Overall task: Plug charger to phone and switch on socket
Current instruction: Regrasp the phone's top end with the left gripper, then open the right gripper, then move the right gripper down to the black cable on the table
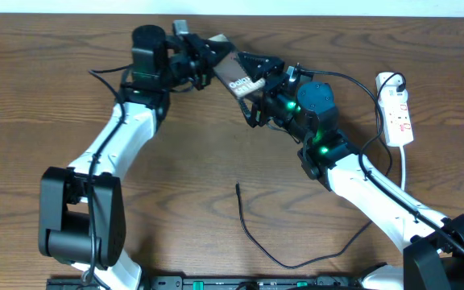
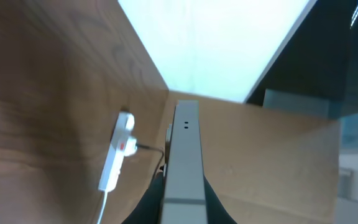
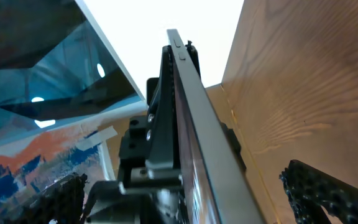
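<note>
The phone [image 1: 235,76], brown-bronze with white lettering, is held off the table at the back middle. My left gripper [image 1: 206,63] is shut on its left end. In the left wrist view the phone [image 2: 185,149] shows edge-on between my black fingers [image 2: 184,208]. My right gripper [image 1: 258,90] is open, its fingers spread either side of the phone's other end. In the right wrist view the phone [image 3: 194,118] runs edge-on between the wide-apart fingers [image 3: 191,193]. The charger cable [image 1: 252,238] lies loose on the table, plug tip [image 1: 238,187] pointing away from me. The socket [image 1: 398,113] lies at the right.
The socket [image 2: 118,152] also shows in the left wrist view with its white cord. A thick black robot cable [image 1: 353,80] arcs near the right arm. The table's back edge is just behind the phone.
</note>
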Action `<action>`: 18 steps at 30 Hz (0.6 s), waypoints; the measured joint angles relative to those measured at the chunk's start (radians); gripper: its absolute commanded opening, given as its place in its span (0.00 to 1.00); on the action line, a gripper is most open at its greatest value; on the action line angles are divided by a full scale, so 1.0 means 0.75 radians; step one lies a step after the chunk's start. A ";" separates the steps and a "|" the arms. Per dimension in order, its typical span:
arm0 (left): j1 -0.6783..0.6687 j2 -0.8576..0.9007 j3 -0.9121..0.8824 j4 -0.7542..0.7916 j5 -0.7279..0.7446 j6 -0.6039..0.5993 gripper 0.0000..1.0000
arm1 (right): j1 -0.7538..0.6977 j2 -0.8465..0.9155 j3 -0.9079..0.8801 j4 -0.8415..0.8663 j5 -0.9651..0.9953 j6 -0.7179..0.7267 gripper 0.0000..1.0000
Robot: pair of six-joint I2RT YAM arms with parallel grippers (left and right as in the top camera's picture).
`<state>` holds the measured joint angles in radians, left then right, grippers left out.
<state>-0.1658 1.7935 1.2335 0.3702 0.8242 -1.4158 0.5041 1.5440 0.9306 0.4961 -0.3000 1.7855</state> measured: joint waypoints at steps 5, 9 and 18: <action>0.138 0.000 0.000 0.001 0.024 0.004 0.07 | -0.016 0.000 0.000 -0.012 -0.067 -0.052 0.99; 0.282 0.000 0.000 0.001 0.099 0.005 0.08 | -0.040 -0.001 0.003 -0.089 -0.130 -0.146 0.99; 0.553 0.000 0.000 0.002 0.431 0.096 0.07 | -0.041 -0.001 0.007 -0.405 -0.193 -0.485 0.99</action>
<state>0.2489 1.7935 1.2335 0.3714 1.1477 -1.3441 0.4732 1.5436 0.9360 0.1925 -0.4450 1.4220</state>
